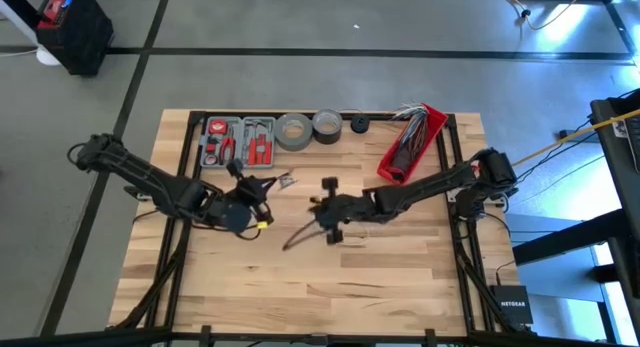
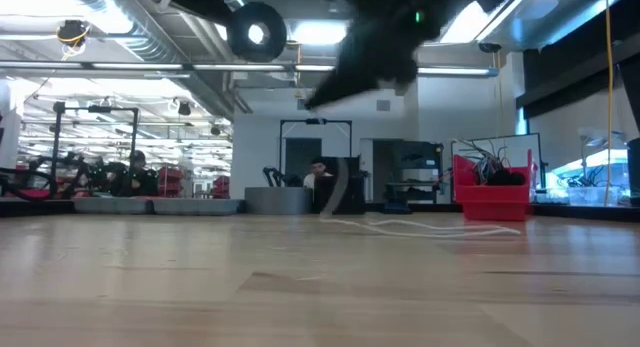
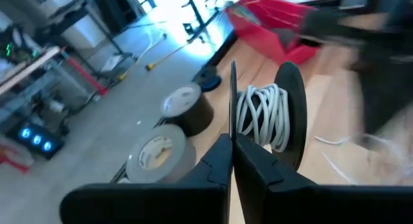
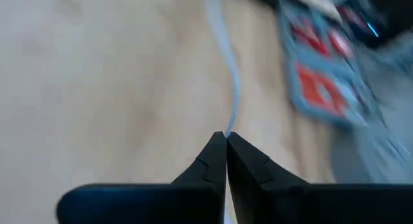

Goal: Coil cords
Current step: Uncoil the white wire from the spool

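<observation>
One thin white cord (image 3: 261,114) is the thing being worked, and part of it is already wound in loops between the two black discs of a spool (image 3: 290,111). The left gripper (image 3: 231,150) is clamped on the edge of one disc, holding the spool up off the desk (image 1: 320,277) so that its winding channel is free to take more turns. The loose length of the cord trails away from the spool across the wood. In the right wrist view it runs straight into the right gripper (image 4: 226,143), whose jaws are pressed together on it; that pinch seems meant to keep the strand taut and guided while it is laid onto the spool. From above, the right gripper sits just beside the spool, on the side toward the red bin (image 1: 410,142), so the free stretch between the two arms is short and easy to steer. The view there is blurred, so exactly where the cord meets the spool is hard to tell.

Beyond the spool, along the desk's far edge, stand two grey tape rolls (image 1: 296,130) and a grey tool tray (image 1: 238,140) with red-handled tools, well apart from the winding. The red bin holds a bunch of wires, also clear of the work. Most of the cord looks already wound.
</observation>
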{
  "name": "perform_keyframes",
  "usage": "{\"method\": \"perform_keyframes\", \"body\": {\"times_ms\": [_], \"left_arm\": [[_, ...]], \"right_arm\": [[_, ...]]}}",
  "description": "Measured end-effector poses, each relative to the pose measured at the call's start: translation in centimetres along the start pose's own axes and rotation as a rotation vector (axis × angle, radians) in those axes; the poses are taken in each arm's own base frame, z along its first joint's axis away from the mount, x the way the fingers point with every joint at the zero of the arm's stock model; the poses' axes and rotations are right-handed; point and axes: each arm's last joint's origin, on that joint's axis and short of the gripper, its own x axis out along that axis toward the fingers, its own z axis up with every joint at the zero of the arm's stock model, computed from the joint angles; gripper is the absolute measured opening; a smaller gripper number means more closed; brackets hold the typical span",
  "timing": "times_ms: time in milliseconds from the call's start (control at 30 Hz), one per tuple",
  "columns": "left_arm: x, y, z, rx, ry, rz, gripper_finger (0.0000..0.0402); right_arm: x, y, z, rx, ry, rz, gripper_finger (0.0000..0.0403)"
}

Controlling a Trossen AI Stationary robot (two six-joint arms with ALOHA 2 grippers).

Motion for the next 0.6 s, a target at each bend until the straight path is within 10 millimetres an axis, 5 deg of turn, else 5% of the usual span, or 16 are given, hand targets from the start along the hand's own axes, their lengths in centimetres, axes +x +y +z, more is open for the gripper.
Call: {"method": "perform_keyframes", "body": {"times_ms": [267, 600], "left_arm": [[-1.7, -1.2, -0.3, 0.107, -0.011, -0.155, 0.0005], [-1.4, -0.3, -2.2, 0.106, 0.162, -0.161, 0.0005]], "right_arm": [[-1.4, -2.5, -3.1, 0.068, 0.352, -0.317, 0.0011], [-7.2, -2.8, -0.2, 0.193, 0.203, -0.491, 0.0012]]}}
